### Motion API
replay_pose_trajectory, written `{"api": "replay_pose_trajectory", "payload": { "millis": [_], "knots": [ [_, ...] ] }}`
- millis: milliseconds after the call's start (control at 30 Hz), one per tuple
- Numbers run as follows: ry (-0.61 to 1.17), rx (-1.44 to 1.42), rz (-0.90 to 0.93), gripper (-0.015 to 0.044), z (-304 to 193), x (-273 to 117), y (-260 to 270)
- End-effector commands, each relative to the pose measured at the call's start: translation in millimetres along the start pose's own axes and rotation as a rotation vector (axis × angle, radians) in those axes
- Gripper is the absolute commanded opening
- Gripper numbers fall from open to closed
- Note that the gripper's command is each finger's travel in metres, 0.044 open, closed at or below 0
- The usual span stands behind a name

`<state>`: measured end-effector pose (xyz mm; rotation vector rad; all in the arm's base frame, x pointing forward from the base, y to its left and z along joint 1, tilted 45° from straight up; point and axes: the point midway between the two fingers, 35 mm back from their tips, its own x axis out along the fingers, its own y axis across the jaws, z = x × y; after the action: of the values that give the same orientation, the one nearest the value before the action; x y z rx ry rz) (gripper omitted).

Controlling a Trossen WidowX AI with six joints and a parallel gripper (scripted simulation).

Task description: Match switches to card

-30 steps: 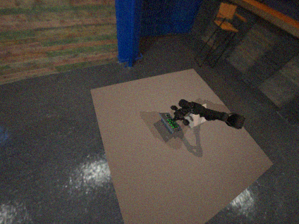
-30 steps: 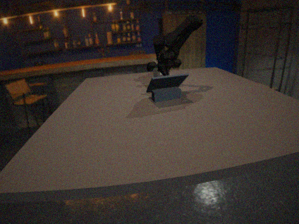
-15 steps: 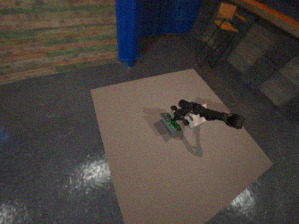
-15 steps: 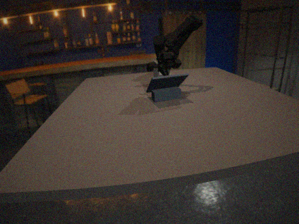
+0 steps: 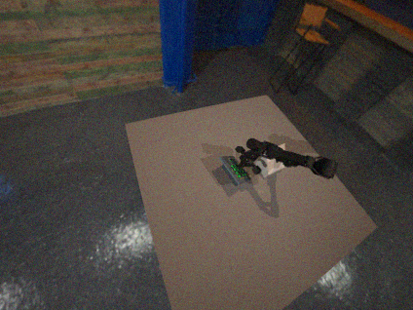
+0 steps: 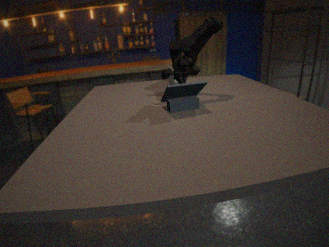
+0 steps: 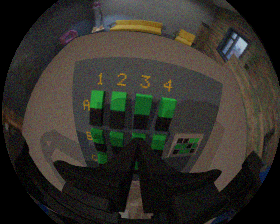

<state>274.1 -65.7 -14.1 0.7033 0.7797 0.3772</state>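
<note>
The tilted switch panel [image 7: 202,102] [image 6: 184,92] carries rows A, B and C with columns 1 to 4. Row A, such as switch A1 [image 7: 96,107] and switch A4 [image 7: 166,114], shows whole, green half far and dark half near. Switch B1 [image 7: 98,139], switch B2 [image 7: 116,138] and switch B4 [image 7: 158,142] show partly. Most of row C is hidden. Which halves are raised is hard to tell. The small card [image 7: 186,145] has green and dark squares, too small to read surely. My gripper [image 7: 138,141] [image 6: 181,82] is shut and empty, its tips over switch B3; contact cannot be told.
The panel stands on a grey-blue block [image 6: 183,104] on the brown table mat [image 5: 205,251]. A pale patch [image 5: 271,168] lies under the arm in the top view. A blue pillar [image 5: 174,37] and a bar stool [image 5: 312,32] stand beyond the mat.
</note>
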Motion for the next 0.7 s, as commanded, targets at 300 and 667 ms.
{"api": "replay_pose_trajectory", "payload": {
  "millis": [300, 667],
  "knots": [
    [-0.001, 0.000, -0.011, 0.0000, -1.4, -25.5, -4.7],
    [-0.020, 0.002, -0.008, 0.0000, -7.2, -64.1, -6.4]
  ]
}}
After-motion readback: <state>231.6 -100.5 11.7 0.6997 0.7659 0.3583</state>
